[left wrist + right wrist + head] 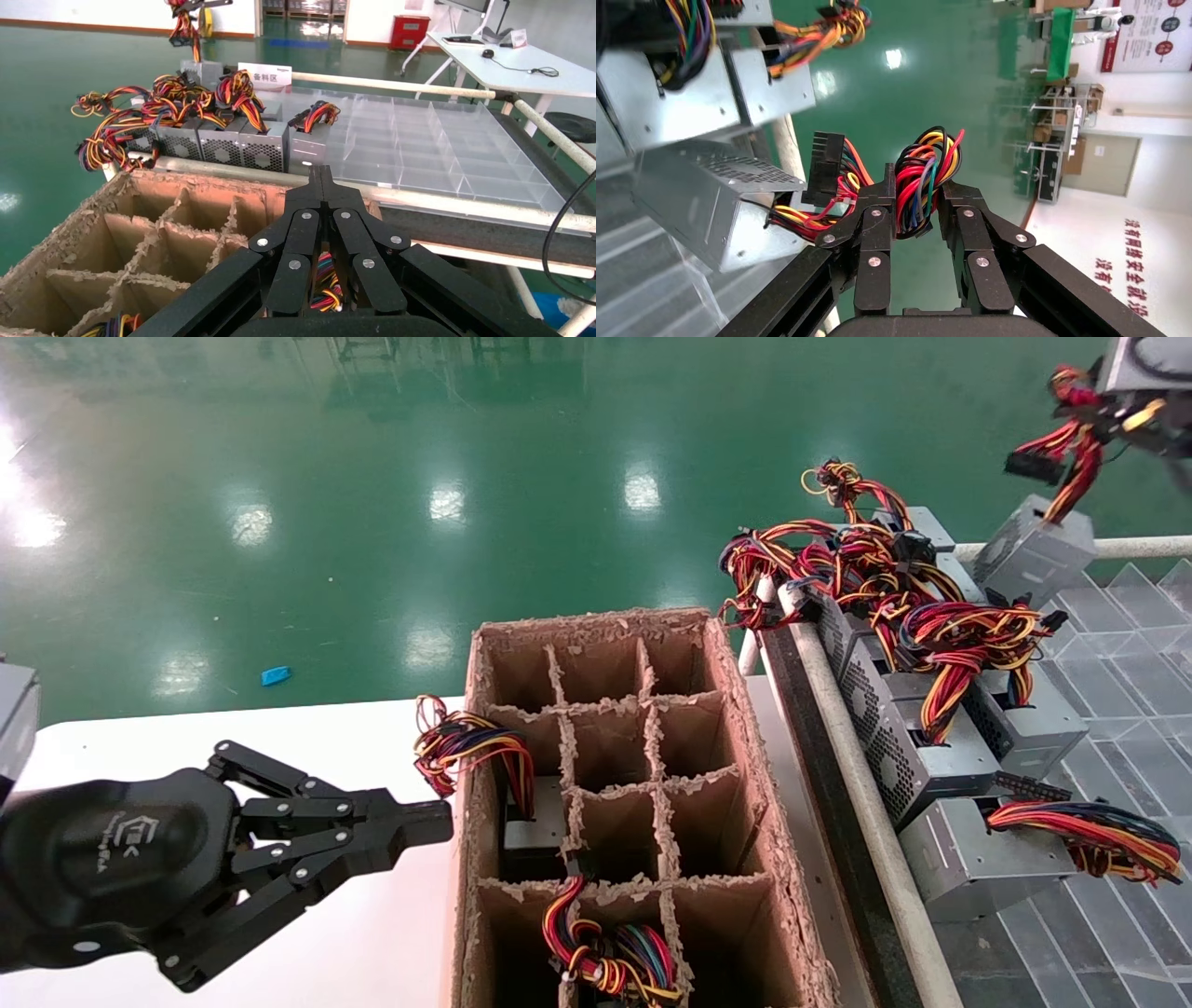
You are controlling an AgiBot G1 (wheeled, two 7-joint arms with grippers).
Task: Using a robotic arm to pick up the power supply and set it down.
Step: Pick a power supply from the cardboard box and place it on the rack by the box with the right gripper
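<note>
The pick-up stage appears complete: the right gripper point(916, 193) has its fingers point(873, 210) pinching the wire bundle point(923, 179) of the power supply point(712, 203), and the grey box hangs beside the fingers by its wires, raised clear of the remaining units. In the head view this gripper is only partly in frame at the upper right corner, where the lifted power supply point(1131, 360) and its trailing wires point(1071, 449) show above the stock. The set-down stage is judged outstanding, since the unit touches no surface. The likely destination is the clear divider tray beside the other power supplies; the cardboard box point(745, 728) with its divider cells is well apart from the right fingers; two cells there already carry units with wires spilling out point(466, 747), and the rest look empty. The left gripper point(424, 826) is idle over the white worktop point(233, 738), its fingers pressed together with the tips pointing at the near wall of the cardboard box. Below the right fingers, the other power supplies point(931, 747) lie in a row on a clear plastic divider tray point(1117, 672), their wires tangled over them; the tray rests in a frame of pale tubes point(866, 803). The floor point(372, 505) is glossy green and reflects ceiling lights, with a small blue scrap point(276, 675) on it. Farther out, the left wrist view shows a white desk point(520, 67) and a red cabinet point(409, 31); the right wrist view shows shelving point(1053, 126) and wall posters point(1151, 35)
</note>
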